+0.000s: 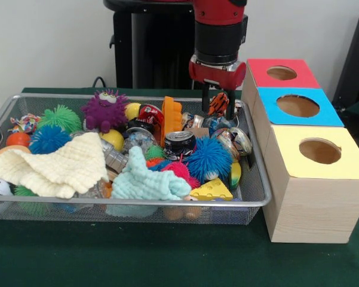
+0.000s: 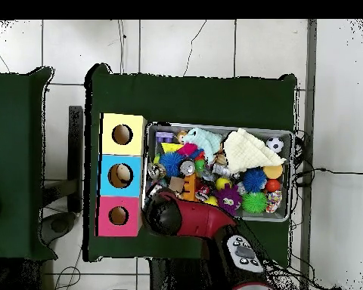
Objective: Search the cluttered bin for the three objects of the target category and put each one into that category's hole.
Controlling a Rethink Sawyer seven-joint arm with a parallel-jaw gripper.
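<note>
The silver wire mesh bin (image 1: 137, 204) is full of toys and cloths; it also shows in the overhead view (image 2: 215, 125). My gripper (image 1: 218, 103) hangs over the bin's far right corner, next to the boxes. It is open and empty by a small orange and black striped toy (image 1: 218, 105), at about the height of the bin's rim. Three wooden boxes with round holes stand to the right of the bin: a red-topped one (image 1: 260, 69), a blue-topped one (image 1: 331, 113) and a yellow-topped one (image 1: 346, 164). In the overhead view my arm (image 2: 169, 215) hides the gripper.
The bin holds a cream cloth (image 1: 60, 164), a mint cloth (image 1: 146, 182), a purple fuzzy monster (image 1: 104, 110), a blue spiky ball (image 1: 209, 158), a drink can (image 1: 179, 143), a yellow cheese wedge (image 1: 210, 190) and an orange toothed block (image 1: 172, 116).
</note>
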